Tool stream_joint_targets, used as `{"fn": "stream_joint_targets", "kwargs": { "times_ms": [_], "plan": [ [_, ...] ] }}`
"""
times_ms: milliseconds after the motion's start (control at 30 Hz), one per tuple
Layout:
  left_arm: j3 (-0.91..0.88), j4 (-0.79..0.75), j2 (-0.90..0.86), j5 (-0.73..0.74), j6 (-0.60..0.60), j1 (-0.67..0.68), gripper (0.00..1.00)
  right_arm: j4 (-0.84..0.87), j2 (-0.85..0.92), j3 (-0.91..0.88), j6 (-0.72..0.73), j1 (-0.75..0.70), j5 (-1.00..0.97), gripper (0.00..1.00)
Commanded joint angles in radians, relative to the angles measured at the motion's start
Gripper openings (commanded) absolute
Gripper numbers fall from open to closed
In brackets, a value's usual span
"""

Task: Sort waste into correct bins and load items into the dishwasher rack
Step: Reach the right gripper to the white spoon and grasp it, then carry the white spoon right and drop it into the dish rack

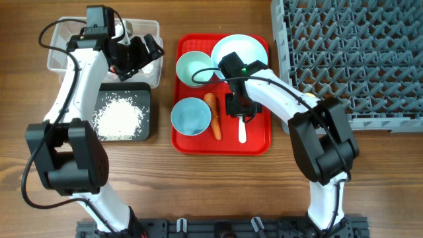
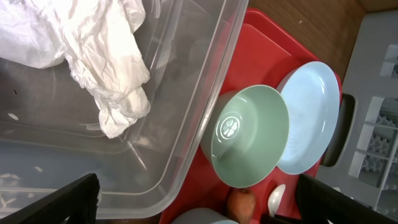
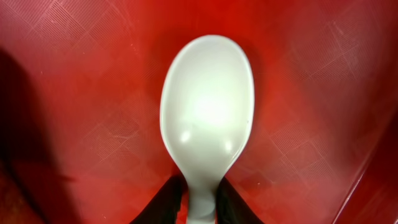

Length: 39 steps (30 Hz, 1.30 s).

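Note:
A white spoon (image 3: 208,106) lies on the red tray (image 1: 258,142). My right gripper (image 3: 200,202) is shut on the spoon's neck, with a black finger pressed against each side. From overhead, the right gripper (image 1: 240,112) stands over the spoon (image 1: 242,134), next to an orange carrot (image 1: 213,116). My left gripper (image 2: 199,186) hangs open over the corner of the clear tub (image 2: 186,155), holding nothing. A crumpled white tissue (image 2: 106,56) lies inside the tub. Two pale bowls (image 1: 195,67) (image 1: 192,116) and a light blue plate (image 1: 241,51) sit on the red tray.
The black tray (image 1: 147,119) beside the red tray holds loose rice (image 1: 119,118). The big grey rack (image 1: 350,59) fills the far right. The clear tub (image 1: 63,56) sits at the far left, behind the black tray.

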<state>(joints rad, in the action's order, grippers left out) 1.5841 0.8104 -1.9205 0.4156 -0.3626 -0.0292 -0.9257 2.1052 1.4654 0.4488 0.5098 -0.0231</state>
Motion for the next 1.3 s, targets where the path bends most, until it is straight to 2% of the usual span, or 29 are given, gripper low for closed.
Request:
{"fn": "stream_joint_targets", "kwargs": {
  "times_ms": [0,167,533,667,933,1133,1267],
  "plan": [
    [0.006,0.002,0.024,-0.01,0.022,0.003,1.0,0.006,0.076,-0.062,0.003,-0.029,-0.063,0.15],
    [0.006,0.002,0.024,-0.01,0.021,0.003,1.0,0.025,0.075,-0.06,-0.005,-0.054,-0.062,0.06],
    [0.006,0.002,0.024,-0.01,0.021,0.003,1.0,-0.03,0.008,0.039,-0.085,-0.065,-0.036,0.04],
    [0.006,0.002,0.024,-0.01,0.021,0.003,1.0,-0.055,-0.072,0.067,-0.109,-0.066,-0.037,0.05],
    [0.006,0.008,0.024,-0.01,0.022,0.003,1.0,-0.05,-0.347,0.101,-0.111,-0.085,-0.044,0.07],
    [0.006,0.014,0.024,-0.01,0.022,0.003,1.0,-0.055,-0.52,0.102,-0.108,-0.212,-0.121,0.1],
    [0.006,0.018,0.024,-0.01,0.022,0.003,1.0,-0.082,-0.558,0.101,-0.108,-0.375,-0.164,0.1]
  ]
}}
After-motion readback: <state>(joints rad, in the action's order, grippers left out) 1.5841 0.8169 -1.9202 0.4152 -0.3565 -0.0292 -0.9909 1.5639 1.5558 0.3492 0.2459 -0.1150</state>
